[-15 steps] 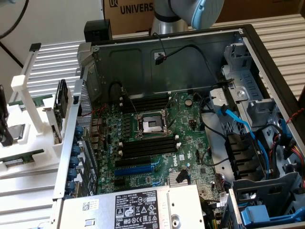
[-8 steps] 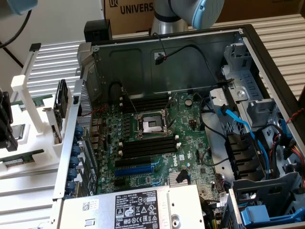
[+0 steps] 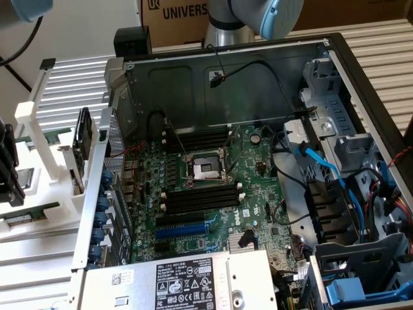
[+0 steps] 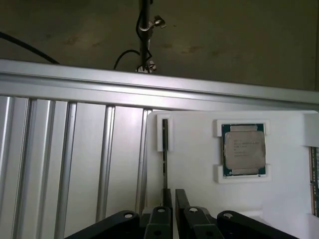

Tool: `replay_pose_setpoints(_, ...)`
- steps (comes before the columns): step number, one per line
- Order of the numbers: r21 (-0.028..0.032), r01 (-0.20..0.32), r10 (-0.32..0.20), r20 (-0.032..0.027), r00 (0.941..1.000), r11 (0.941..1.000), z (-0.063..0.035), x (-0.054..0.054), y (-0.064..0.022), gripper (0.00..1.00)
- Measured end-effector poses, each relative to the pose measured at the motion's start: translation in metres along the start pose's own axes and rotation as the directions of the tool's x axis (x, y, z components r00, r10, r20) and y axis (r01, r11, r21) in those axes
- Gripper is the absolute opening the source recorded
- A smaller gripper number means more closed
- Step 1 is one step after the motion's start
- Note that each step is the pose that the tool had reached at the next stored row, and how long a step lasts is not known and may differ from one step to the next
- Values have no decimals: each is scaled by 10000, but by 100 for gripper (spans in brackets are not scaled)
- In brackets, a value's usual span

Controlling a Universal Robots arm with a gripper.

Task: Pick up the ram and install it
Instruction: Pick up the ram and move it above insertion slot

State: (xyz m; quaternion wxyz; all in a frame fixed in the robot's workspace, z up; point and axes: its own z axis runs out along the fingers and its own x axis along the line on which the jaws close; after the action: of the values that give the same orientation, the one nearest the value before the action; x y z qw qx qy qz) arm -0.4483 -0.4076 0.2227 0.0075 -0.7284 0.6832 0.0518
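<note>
The tool sits nearest in the wrist view, its black links spreading out behind it. Whether it is spread or pressed together cannot be told.

The ram stands on edge in a slit of a white holder and shows as a thin dark line. Its near end reaches the tool's tips, and contact between them cannot be judged.

The ram is probably light, stiff and thin. It is also fragile, since the chips and contact edge would suffer from a squeeze or a scrape. The flat faces near the upper edge, around mid-length, look like the best place to take hold.

A square silver processor lies flat in its own pocket beside the ram, and its printing is unreadable. A ribbed aluminium rail lies beyond the holder.

In the exterior view an open case holds a green motherboard with long black slots. The holder stands at that view's left. Nearest that camera is a power supply with a dense label that looks to begin with DELL. The rest of the label is too fine to read. A far cardboard box reads UNIVERS, cut off.
</note>
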Motion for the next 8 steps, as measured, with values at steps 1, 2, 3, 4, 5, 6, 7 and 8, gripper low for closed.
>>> replay_pose_setpoints(1, 0, 1, -1, 0, 10000, 10000, 0, 0, 0, 18)
replay_pose_setpoints(2, 0, 2, -2, 0, 10000, 10000, 0, 0, 0, 18)
replay_pose_setpoints(3, 0, 3, -3, 0, 10000, 10000, 0, 0, 0, 18)
replay_pose_setpoints(4, -1, 4, -4, -1, 10000, 10000, 0, 0, 0, 18)
replay_pose_setpoints(5, -1, 5, -5, -1, 10000, 10000, 0, 1, 0, 18)
replay_pose_setpoints(6, -2, 7, -7, -1, 10000, 10000, -1, 3, 0, 18)
replay_pose_setpoints(7, -2, 7, -7, -1, 10000, 10000, -1, 5, 0, 18)
replay_pose_setpoints(8, -2, 7, -7, -1, 10000, 10000, -1, 5, 0, 18)
